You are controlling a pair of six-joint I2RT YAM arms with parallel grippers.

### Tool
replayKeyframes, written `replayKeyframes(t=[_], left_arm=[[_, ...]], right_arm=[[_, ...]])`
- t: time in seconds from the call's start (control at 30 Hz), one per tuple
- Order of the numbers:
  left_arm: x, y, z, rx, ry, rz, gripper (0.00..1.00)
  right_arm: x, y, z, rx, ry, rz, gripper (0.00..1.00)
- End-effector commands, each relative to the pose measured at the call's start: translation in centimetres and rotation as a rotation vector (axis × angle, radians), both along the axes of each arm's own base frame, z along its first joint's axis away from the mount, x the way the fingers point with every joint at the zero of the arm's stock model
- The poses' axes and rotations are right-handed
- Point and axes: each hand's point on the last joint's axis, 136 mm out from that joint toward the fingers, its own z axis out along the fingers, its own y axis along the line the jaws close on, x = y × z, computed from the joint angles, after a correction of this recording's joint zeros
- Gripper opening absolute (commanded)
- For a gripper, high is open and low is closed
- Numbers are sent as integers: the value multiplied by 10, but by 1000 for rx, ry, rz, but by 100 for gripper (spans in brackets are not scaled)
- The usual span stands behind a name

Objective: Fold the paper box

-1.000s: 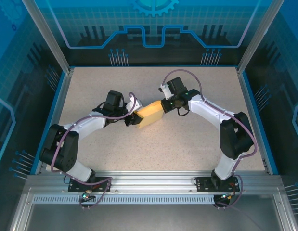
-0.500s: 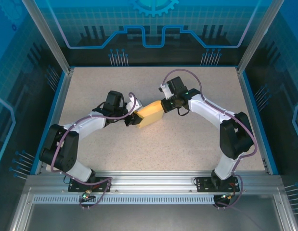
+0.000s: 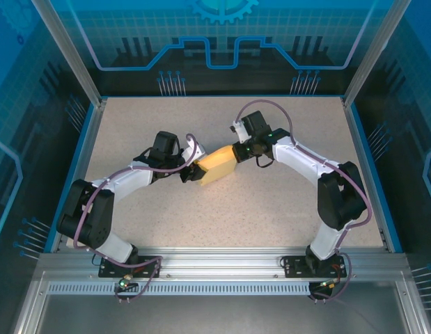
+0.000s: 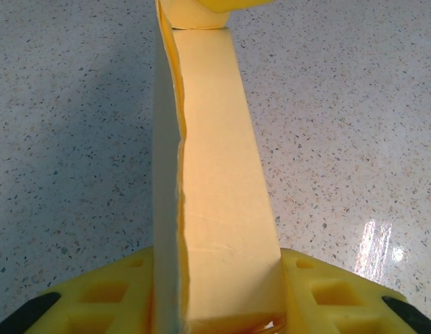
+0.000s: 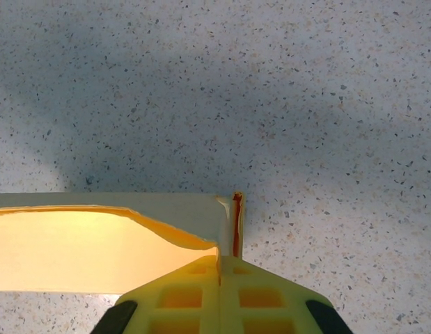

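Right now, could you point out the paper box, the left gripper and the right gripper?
paper box (image 3: 218, 165), top external view, on its upper yellow face.
left gripper (image 4: 216, 282), left wrist view, midway between its fingertips, over the clamped paper box.
right gripper (image 5: 220, 271), right wrist view, midway between its shut fingertips.

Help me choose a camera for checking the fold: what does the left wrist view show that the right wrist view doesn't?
Left wrist: the paper box seen along its long narrow side, clamped across its width by the left gripper. Right wrist: the box's open end with a curled flap, its thin wall pinched by the right gripper. Both: yellow fingers, pale box, speckled table.
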Motion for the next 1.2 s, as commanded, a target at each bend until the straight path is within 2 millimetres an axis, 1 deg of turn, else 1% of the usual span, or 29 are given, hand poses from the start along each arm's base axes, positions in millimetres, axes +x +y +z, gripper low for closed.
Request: replayKeyframes(t=[0.0, 0.3, 0.5, 0.7, 0.83, 1.07, 1.17], left_arm=[[10, 14, -17, 86, 34, 77, 36], [7, 19, -25, 141, 48, 58, 38], [1, 23, -34, 200, 82, 13, 39], [0, 27, -41, 236, 109, -2, 39], [3, 30, -42, 244, 110, 6, 39], [6, 31, -42, 246, 106, 16, 39], [6, 31, -43, 247, 107, 17, 39]], right_arm=[[-22, 2, -23, 6, 113, 14, 4], [-21, -2, -3, 1, 58, 28, 4], [-20, -9, -3, -64, 10, 83, 4], [-16, -2, -6, -57, 4, 115, 4], [-14, -7, -7, -92, -4, 126, 4], [-13, -2, -7, -77, -3, 139, 4], [-15, 1, -11, -76, 1, 147, 4]])
